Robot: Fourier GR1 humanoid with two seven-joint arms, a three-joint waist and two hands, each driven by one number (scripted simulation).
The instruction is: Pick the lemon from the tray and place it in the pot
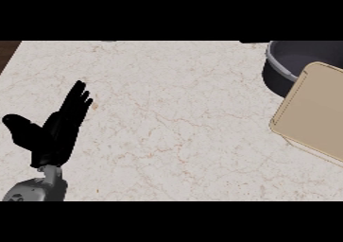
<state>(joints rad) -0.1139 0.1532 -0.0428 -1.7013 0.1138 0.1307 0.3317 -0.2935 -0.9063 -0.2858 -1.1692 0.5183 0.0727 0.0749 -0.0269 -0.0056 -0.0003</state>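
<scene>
Dark round metal pot [289,66] is seen upper right, overlapped by a beige flat tray [320,113]; left hand [54,130] is held open, lower left.

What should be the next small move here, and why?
Probably bring the right hand into view toward the tray at the right edge. No lemon shows on its visible part, and only the open left hand shows, resting far left; the pot sits behind the tray.
</scene>
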